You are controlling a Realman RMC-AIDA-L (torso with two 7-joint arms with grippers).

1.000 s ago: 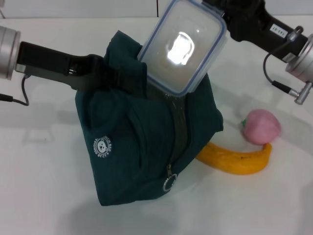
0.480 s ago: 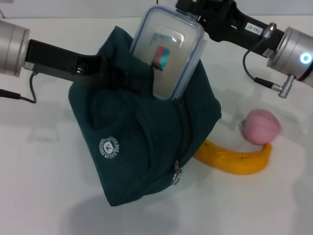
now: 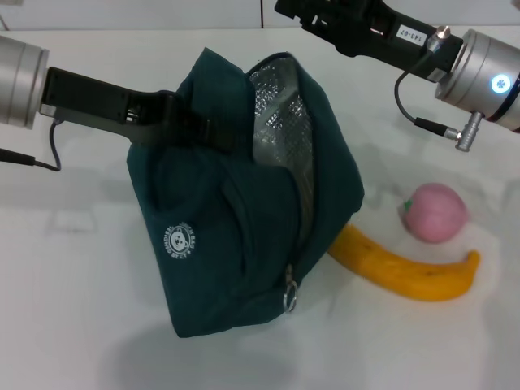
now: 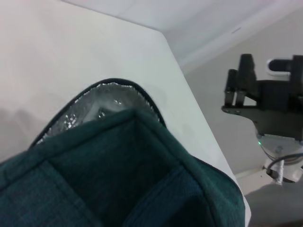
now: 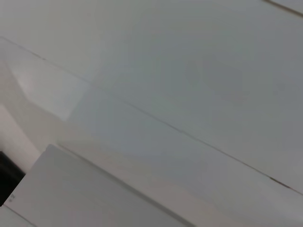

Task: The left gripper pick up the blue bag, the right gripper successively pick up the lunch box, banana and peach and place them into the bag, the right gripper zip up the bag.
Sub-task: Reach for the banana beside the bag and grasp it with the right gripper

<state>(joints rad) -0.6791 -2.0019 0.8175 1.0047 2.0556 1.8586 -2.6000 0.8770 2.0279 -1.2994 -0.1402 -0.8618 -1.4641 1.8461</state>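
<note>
Since a moment ago the lunch box has dropped out of sight into the blue bag (image 3: 244,219). Nearest, the banana (image 3: 406,272) lies on the surface (image 3: 73,284), peach (image 3: 436,213) beside it. The left pincer (image 3: 183,122) is clamped on the bag's edge. Farthest, the right pincer (image 4: 240,90) hangs empty, fingers apart. Next it must descend for the banana.

We see the blue bag (image 3: 236,211) at frame center, tilted, its mouth open on silver lining, white logo and ring pull facing us. Lower right lies the banana (image 3: 406,272), curved and yellow-orange, with the pink peach (image 3: 436,213) just above it, nearly touching.
</note>
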